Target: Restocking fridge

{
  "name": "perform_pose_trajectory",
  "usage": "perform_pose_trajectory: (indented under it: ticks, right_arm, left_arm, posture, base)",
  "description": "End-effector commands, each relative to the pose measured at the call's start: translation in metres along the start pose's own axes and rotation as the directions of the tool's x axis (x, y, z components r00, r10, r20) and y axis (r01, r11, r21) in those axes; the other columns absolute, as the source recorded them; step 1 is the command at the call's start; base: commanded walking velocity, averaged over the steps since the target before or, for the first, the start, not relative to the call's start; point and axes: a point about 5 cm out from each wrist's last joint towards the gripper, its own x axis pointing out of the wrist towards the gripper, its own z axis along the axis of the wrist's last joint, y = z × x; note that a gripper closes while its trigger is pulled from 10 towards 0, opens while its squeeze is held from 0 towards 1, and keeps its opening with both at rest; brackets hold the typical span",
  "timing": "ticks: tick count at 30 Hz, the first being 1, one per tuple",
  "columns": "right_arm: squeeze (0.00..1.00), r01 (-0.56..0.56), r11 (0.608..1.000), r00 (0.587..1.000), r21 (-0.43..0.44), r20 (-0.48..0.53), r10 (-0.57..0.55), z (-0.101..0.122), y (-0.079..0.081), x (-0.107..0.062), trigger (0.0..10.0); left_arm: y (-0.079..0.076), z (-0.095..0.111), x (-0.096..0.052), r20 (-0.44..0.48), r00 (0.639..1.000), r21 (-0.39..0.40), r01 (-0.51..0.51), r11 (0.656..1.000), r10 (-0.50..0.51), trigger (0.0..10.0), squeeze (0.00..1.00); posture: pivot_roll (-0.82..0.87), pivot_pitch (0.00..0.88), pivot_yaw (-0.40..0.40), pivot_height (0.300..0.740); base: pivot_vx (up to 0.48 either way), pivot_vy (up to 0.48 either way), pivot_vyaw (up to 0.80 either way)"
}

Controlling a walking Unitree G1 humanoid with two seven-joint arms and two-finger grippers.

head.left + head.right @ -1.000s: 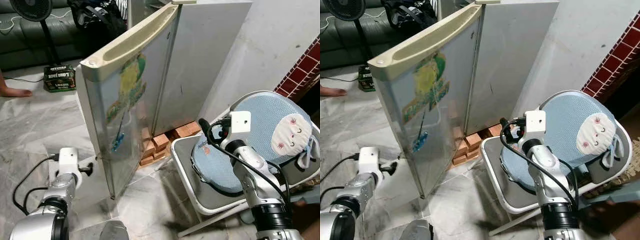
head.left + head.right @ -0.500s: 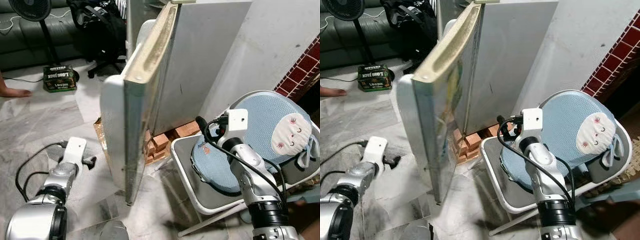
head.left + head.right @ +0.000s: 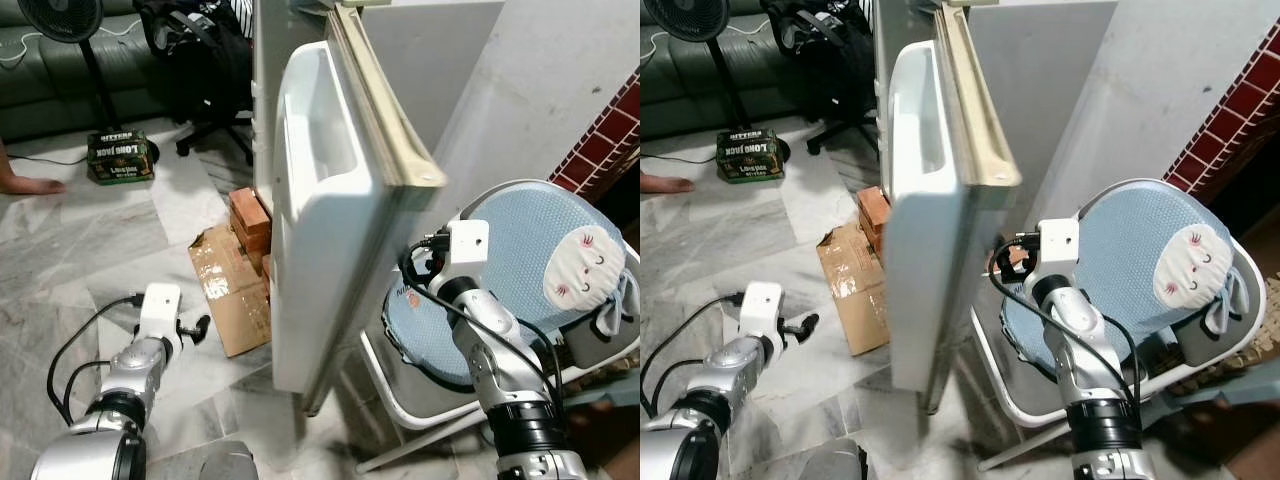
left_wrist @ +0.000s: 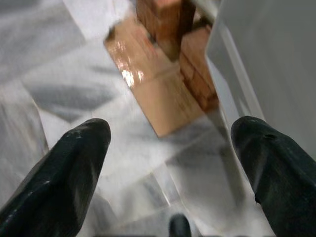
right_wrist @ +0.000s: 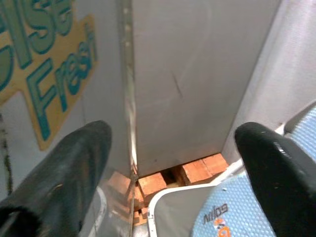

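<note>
Fridge door [image 3: 325, 230] stands swung wide between the arms, a stiff, heavy slab best pushed at its free edge. Left gripper [image 4: 173, 168] low over cardboard [image 3: 228, 290] and right gripper [image 5: 170, 163] behind the door both gape empty

Under me is a grey marble floor [image 3: 70, 260]. A flattened carton [image 3: 228, 285] lies on it, touching a stack of bricks [image 3: 250, 215] under the fridge [image 3: 300, 60]. A green box [image 3: 118, 160] sits farther off, at a fan [image 3: 85, 40] stand's foot. A bare foot [image 3: 25, 185] rests at my left edge. A chair [image 3: 390, 390] stands to my right.
</note>
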Motion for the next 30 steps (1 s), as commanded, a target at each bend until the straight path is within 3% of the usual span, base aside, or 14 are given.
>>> perform_pose_trajectory:
  ticks: [1, 3, 4, 5, 6, 10, 11, 12, 15, 19, 30]
  right_arm:
    - [0.0, -0.002, 1.0, 1.0, 0.002, 0.017, 0.002, 0.0, -0.002, -0.004, 10.0]
    - [0.0, -0.002, 1.0, 1.0, 0.002, 0.017, 0.002, 0.0, -0.002, -0.004, 10.0]
    - [0.0, -0.001, 1.0, 1.0, 0.003, 0.018, 0.001, -0.003, -0.003, -0.008, 10.0]
    - [0.0, -0.006, 1.0, 1.0, -0.003, 0.004, 0.006, -0.01, -0.004, -0.017, 10.0]
    - [0.0, -0.008, 1.0, 1.0, -0.005, -0.001, 0.008, -0.012, -0.003, -0.02, 10.0]
    - [0.0, -0.001, 1.0, 1.0, -0.003, -0.005, 0.001, -0.015, -0.003, -0.025, 10.0]
    - [0.0, -0.001, 1.0, 1.0, -0.003, -0.005, 0.001, -0.015, -0.003, -0.025, 10.0]
    - [0.0, 0.002, 1.0, 1.0, -0.004, -0.006, -0.002, -0.015, -0.003, -0.028, 10.0]
    - [0.0, 0.008, 1.0, 1.0, -0.002, -0.011, -0.008, -0.016, -0.004, -0.029, 10.0]
    - [0.0, 0.015, 1.0, 1.0, 0.008, -0.014, -0.015, -0.017, -0.005, -0.031, 10.0]
    - [0.0, 0.019, 1.0, 1.0, 0.008, -0.015, -0.019, -0.015, -0.004, -0.034, 10.0]
  left_arm:
    - [-0.008, 0.018, -0.003, 0.141, 0.989, 0.063, 0.039, 0.997, -0.048, 10.0, 0.0]
    - [-0.008, 0.018, -0.003, 0.141, 0.989, 0.063, 0.039, 0.997, -0.048, 10.0, 0.0]
    - [-0.015, 0.024, -0.008, 0.205, 0.975, 0.1, 0.068, 0.993, -0.088, 10.0, 0.0]
    - [-0.035, 0.035, -0.022, 0.308, 0.932, 0.178, 0.141, 0.974, -0.191, 10.0, 0.0]
    - [-0.042, 0.038, -0.027, 0.337, 0.914, 0.201, 0.164, 0.966, -0.225, 10.0, 0.0]
    - [-0.068, 0.042, -0.041, 0.38, 0.862, 0.261, 0.247, 0.933, -0.335, 10.0, 0.0]
    - [-0.068, 0.042, -0.041, 0.38, 0.862, 0.261, 0.247, 0.933, -0.335, 10.0, 0.0]
    - [-0.077, 0.044, -0.047, 0.399, 0.836, 0.308, 0.266, 0.913, -0.378, 10.0, 0.0]
    - [-0.077, 0.045, -0.05, 0.405, 0.83, 0.304, 0.273, 0.913, -0.383, 10.0, 0.0]
    - [-0.069, 0.045, -0.057, 0.378, 0.862, 0.221, 0.27, 0.937, -0.337, 10.0, 0.0]
    - [-0.072, 0.044, -0.061, 0.356, 0.867, 0.235, 0.28, 0.931, -0.35, 10.0, 0.0]
  posture:
    - [0.11, 0.0, -0.068, 0.74]
    - [0.11, 0.0, -0.068, 0.74]
    - [0.11, 0.0, -0.069, 0.74]
    - [0.11, 0.0, -0.072, 0.74]
    - [0.11, 0.0, -0.072, 0.74]
    - [0.11, 0.0, -0.073, 0.74]
    - [0.11, 0.0, -0.073, 0.74]
    - [0.1, 0.0, -0.074, 0.74]
    - [0.1, 0.0, -0.075, 0.74]
    - [0.1, 0.0, -0.073, 0.74]
    - [0.09, 0.0, -0.066, 0.74]
  base:
    - [0.0, 0.0, 0.0]
    - [0.0, 0.0, 0.0]
    - [0.0, 0.0, 0.0]
    - [0.0, 0.0, 0.0]
    - [0.0, 0.0, 0.0]
    - [0.0, 0.0, 0.0]
    - [0.0, 0.0, 0.0]
    - [0.0, 0.0, 0.0]
    - [0.0, 0.0, 0.0]
    - [0.0, 0.0, 0.0]
    - [-0.133, 0.0, -0.55]
